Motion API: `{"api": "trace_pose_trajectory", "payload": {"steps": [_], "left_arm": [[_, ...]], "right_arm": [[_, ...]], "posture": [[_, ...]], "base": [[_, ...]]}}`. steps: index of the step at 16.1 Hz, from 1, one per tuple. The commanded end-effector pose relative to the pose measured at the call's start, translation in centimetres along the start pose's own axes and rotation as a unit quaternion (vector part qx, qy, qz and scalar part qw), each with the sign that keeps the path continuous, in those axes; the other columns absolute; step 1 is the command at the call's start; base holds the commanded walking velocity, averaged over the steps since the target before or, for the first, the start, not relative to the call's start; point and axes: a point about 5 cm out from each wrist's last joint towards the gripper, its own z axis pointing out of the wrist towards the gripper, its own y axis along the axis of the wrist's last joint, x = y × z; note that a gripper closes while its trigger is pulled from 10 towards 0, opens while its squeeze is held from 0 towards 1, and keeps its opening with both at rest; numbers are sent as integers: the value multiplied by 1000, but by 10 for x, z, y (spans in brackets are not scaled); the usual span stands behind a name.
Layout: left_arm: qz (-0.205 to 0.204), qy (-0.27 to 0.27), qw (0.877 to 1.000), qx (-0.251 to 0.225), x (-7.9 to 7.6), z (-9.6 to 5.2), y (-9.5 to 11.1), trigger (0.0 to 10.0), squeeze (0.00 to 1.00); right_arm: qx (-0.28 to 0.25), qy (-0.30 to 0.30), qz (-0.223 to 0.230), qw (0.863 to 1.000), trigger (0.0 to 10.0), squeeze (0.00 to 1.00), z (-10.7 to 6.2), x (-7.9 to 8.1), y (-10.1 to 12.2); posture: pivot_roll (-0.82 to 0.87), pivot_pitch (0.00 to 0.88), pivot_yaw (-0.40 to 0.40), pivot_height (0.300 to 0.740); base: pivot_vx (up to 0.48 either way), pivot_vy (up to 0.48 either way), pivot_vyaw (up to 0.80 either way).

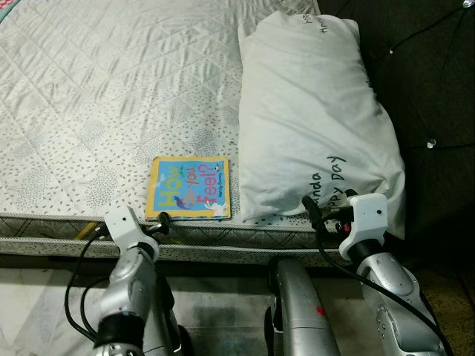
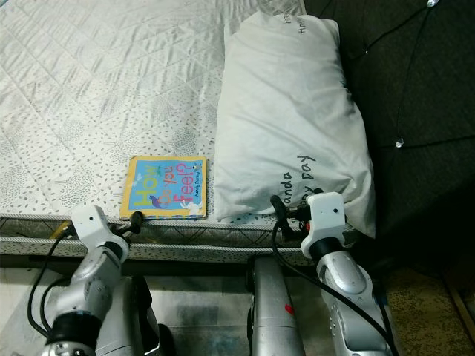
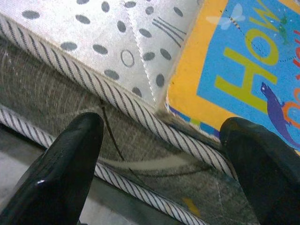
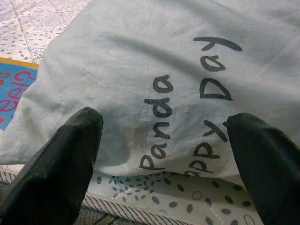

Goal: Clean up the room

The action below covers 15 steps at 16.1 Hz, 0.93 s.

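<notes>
Both claws spread — left claw (image 3: pixel 159 154) at book (image 1: pixel 189 188), right claw (image 4: pixel 164 159) at pillow (image 1: pixel 312 111).

A colourful children's book (image 1: pixel 188 188) lies flat, cover up, near the mattress (image 1: pixel 96 96) edge, just beside a large white pillow (image 1: pixel 315 111) printed "Panda Happy Day"

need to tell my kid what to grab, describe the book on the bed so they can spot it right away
Start at the white quilted mattress and follow its near edge toward the big white pillow printed "Panda". The book lies flat just beside that pillow, right at the edge. It is square, with a yellow border and a blue cover reading "How do you Feel?", the one colourful thing there.
</notes>
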Motion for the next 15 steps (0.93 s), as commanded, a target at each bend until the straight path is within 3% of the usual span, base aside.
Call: {"api": "trace_pose_trajectory", "payload": {"steps": [1,8,12,15], "left_arm": [[8,16,1000,24,5,-5,-12,10000,0],[6,40,998,47,6,-24,-21,10000,0],[9,57,998,39,17,-22,-14,10000,0],[15,56,998,27,17,-20,-4,10000,0]], "right_arm": [[4,-3,-1,1000,10000,0,-1,-2,-1],[5,-4,1,1000,10000,0,-1,-2,-2],[6,-5,1,1000,10000,0,-1,-2,-3],[7,-8,0,1000,10000,0,-1,-4,-4]], "posture": [[-224,234,-7,548],[-214,232,2,548],[-216,233,3,548],[-217,233,4,548]], "base": [[0,0,0],[0,0,0],[0,0,0],[0,0,0]]}}
